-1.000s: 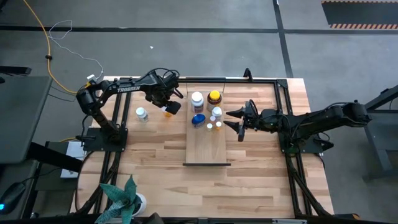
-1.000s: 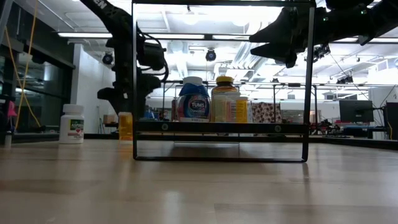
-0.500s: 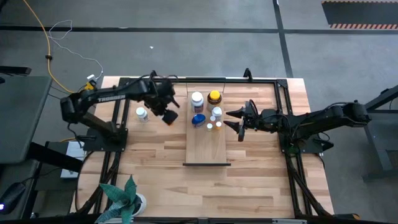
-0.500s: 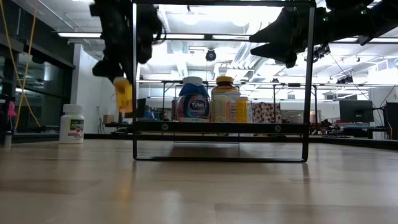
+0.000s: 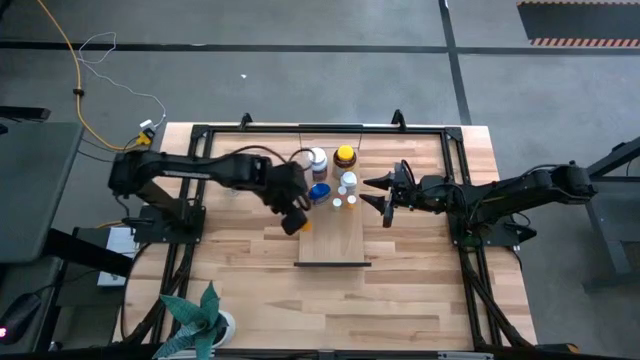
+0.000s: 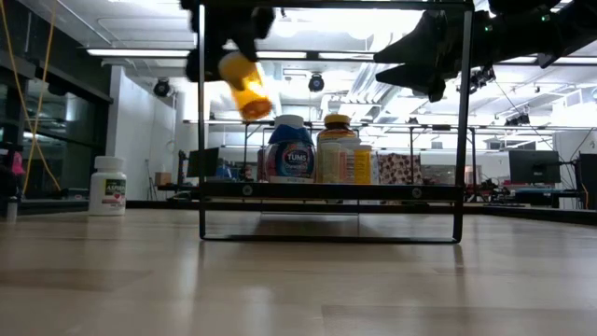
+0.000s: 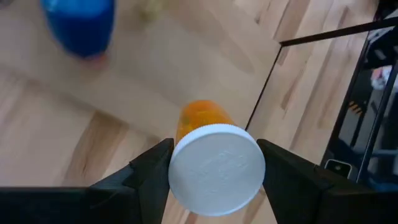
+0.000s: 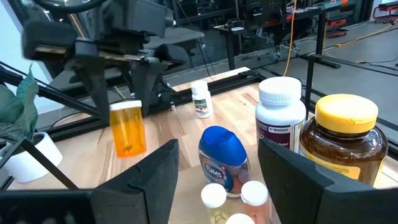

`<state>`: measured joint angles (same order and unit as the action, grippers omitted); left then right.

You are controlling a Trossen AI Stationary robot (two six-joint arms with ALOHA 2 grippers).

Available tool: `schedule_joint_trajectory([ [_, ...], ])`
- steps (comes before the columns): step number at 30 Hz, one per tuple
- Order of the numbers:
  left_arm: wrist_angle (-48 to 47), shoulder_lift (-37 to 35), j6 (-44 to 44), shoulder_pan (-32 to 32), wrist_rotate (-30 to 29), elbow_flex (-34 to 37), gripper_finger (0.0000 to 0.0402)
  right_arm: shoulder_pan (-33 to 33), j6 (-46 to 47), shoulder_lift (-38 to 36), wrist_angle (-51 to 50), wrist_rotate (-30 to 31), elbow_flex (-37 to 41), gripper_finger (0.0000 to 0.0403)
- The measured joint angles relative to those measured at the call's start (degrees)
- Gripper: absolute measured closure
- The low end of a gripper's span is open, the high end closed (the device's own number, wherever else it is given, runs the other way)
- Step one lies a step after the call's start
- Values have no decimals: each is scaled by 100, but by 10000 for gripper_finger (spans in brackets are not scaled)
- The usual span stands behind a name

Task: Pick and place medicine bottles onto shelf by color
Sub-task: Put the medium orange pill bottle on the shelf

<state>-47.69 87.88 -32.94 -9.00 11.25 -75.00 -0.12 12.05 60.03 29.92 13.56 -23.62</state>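
Standing on the shelf: six bottles; one orange bottle held aloft

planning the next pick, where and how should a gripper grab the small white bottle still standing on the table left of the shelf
Grip the small white bottle across its round body, just below the cap, with the fingers on opposite sides. Come straight down from above: it stands upright and alone on the table, with nothing close beside it. The left gripper is shut on the orange bottle, and the right gripper waits open by the shelf.
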Motion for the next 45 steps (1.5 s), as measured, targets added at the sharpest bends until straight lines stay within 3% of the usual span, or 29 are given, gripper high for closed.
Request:
schedule_joint_trajectory([
  [5, -606, 981, 605, 95, -113, -1015, 190, 2, -4, 0, 6, 0, 0, 192],
  [9, -1230, 1714, 1219, 134, -764, -1616, 190, 0, -6, 0, -8, 0, 0, 192],
  [14, -1345, 2211, 1787, 121, -1324, -1959, 190, 0, -6, 0, -11, 0, 0, 192],
  [35, -1208, 2327, 2566, 322, -1343, -1998, 189, 0, -9, 0, -10, 0, 0, 192],
  [45, -1183, 2454, 2596, 318, -1130, -2006, 164, 1, -11, 0, -11, 0, 0, 192],
])
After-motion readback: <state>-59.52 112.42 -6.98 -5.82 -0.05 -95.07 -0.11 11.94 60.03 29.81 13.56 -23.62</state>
